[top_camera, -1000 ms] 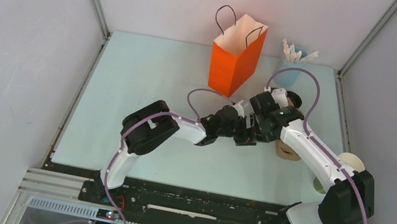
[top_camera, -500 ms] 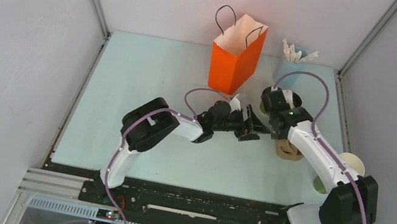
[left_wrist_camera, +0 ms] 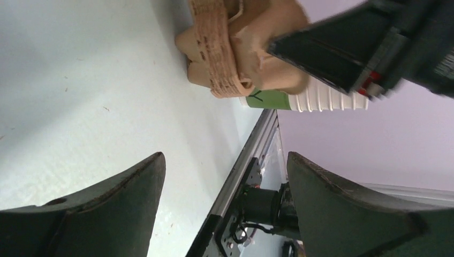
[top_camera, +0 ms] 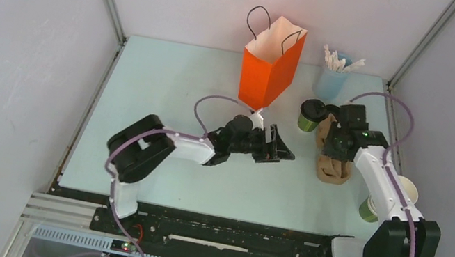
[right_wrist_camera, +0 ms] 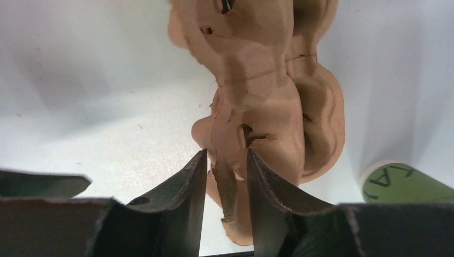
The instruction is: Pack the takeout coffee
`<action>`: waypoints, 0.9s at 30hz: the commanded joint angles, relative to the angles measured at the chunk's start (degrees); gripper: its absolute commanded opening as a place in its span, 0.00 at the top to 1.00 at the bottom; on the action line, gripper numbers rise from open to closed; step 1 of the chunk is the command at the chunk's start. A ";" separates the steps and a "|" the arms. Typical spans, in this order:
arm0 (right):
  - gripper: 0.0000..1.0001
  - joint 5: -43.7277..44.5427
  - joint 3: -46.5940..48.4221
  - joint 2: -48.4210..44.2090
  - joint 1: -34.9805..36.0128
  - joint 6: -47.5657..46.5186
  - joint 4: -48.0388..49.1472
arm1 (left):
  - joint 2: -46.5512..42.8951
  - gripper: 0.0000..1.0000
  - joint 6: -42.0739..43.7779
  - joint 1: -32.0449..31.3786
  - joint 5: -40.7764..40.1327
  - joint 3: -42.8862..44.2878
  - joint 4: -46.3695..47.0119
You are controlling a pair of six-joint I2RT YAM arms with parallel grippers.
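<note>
The takeout coffee (top_camera: 312,114) is seen upright on the table (top_camera: 165,103), right of centre in the top view, near the lower right corner of the orange bag (top_camera: 270,65) and below the pale blue cup of sticks (top_camera: 331,78). It is held by neither arm. The right gripper (top_camera: 334,146) is placed just to its right and slightly lower; its fingers (right_wrist_camera: 193,203) are partly open over the brown pulp cup carrier (right_wrist_camera: 267,80), as the right wrist view shows. The left gripper (top_camera: 282,149) is found to the lower left of the coffee, apart from it, with its fingers (left_wrist_camera: 107,203) spread wide and nothing between them. A stack of lidless green cups (top_camera: 391,196) is set at the right edge.
</note>
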 commanded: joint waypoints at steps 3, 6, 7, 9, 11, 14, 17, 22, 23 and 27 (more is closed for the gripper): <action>0.58 -15.97 -3.59 -3.95 -8.71 5.54 6.15 | -16.58 0.11 13.42 -0.23 -5.52 -5.90 -11.41; 0.59 -20.66 -4.80 -4.17 -10.98 5.41 7.71 | -23.05 0.11 16.33 -0.48 -7.83 -8.85 -16.13; 0.60 -22.61 -5.21 -4.40 -12.00 5.30 8.51 | -25.23 0.11 16.87 -0.45 -8.65 -9.76 -17.67; 0.61 -25.75 -5.83 -4.55 -12.75 5.14 9.81 | -29.33 0.10 17.62 -0.47 -9.83 -11.36 -19.96; 0.62 -26.67 -5.86 -4.55 -13.01 5.11 10.02 | -33.17 0.10 18.42 -0.45 -10.58 -12.33 -22.27; 0.65 -27.87 -6.54 -4.89 -14.24 5.26 10.78 | -39.16 0.09 20.61 -0.47 -12.92 -12.76 -28.06; 0.68 -28.90 -7.55 -5.19 -15.29 5.55 11.67 | -43.91 0.08 22.67 -0.36 -16.12 -12.05 -33.23; 0.62 -28.07 -8.30 -6.23 -15.51 5.56 12.60 | -47.37 0.04 25.74 -0.27 -19.48 -8.28 -40.61; 0.57 -28.58 -8.31 -6.19 -15.51 5.72 12.52 | -47.02 0.05 25.83 -0.34 -18.82 -7.46 -41.25; 0.42 -29.65 -8.32 -8.68 -15.51 5.58 12.14 | -45.53 0.03 24.16 -0.89 -15.78 -6.95 -38.88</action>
